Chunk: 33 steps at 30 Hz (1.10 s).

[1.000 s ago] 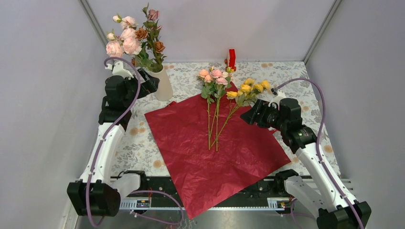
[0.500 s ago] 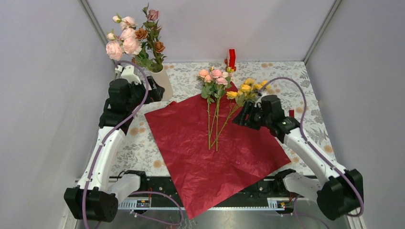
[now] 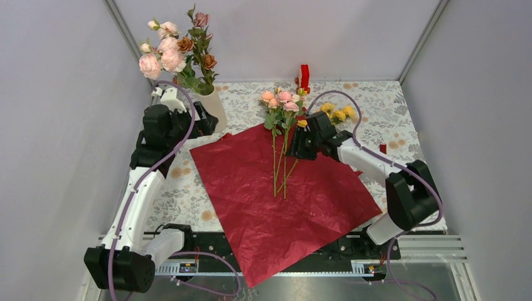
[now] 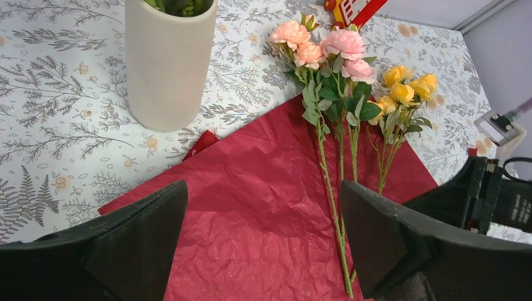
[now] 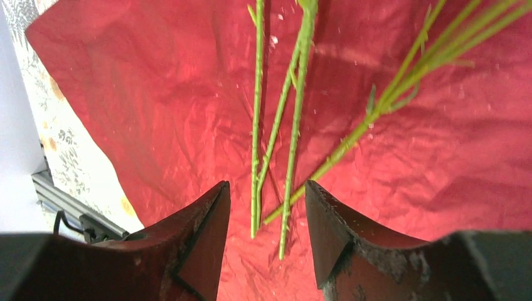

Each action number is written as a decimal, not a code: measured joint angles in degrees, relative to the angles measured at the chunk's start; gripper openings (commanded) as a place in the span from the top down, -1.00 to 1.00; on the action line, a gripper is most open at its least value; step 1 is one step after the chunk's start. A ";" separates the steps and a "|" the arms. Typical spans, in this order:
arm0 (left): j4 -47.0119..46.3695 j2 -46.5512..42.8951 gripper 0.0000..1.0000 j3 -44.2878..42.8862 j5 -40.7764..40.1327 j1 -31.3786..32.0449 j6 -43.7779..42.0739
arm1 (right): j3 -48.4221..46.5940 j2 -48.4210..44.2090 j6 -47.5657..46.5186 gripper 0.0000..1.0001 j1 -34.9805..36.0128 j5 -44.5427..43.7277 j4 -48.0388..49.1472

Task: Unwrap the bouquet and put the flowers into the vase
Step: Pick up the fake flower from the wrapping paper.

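Note:
The cream vase (image 3: 214, 110) stands at the back left with pink and brown flowers (image 3: 175, 53) in it. The dark red wrapping paper (image 3: 276, 207) lies spread flat. On it lie pink flowers (image 3: 280, 99) and yellow flowers (image 3: 335, 113), their green stems (image 5: 257, 125) crossing near the lower ends. My right gripper (image 5: 266, 194) hovers over those stem ends, open, with the stems showing between its fingers but not touched. My left gripper (image 4: 262, 207) is wide open and empty beside the vase (image 4: 168, 69), over the paper's corner.
A small red and yellow block (image 3: 304, 76) stands at the back edge of the floral tablecloth (image 3: 376, 100). Grey walls close in the left, right and back. The paper's near corner hangs over the front rail (image 3: 326, 257).
My right arm has swung left from beside the yellow blooms to above the stems, and its jaws have narrowed. The left arm shifted slightly beside the vase and stays open.

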<state>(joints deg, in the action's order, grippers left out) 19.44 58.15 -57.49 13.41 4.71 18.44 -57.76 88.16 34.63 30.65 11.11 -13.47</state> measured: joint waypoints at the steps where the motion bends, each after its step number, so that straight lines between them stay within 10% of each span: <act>1: 0.07 0.00 -0.98 0.00 0.07 0.00 0.04 | -1.20 1.09 -0.33 -0.07 0.02 -0.17 0.00; 33: 0.61 0.02 -0.98 0.00 1.11 -1.53 1.51 | -12.70 23.30 -3.45 0.34 0.50 -2.38 0.55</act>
<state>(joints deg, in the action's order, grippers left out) 20.05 58.17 -57.49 14.52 3.18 19.94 -70.46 111.46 31.18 31.16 8.73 -12.93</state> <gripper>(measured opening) 0.989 0.370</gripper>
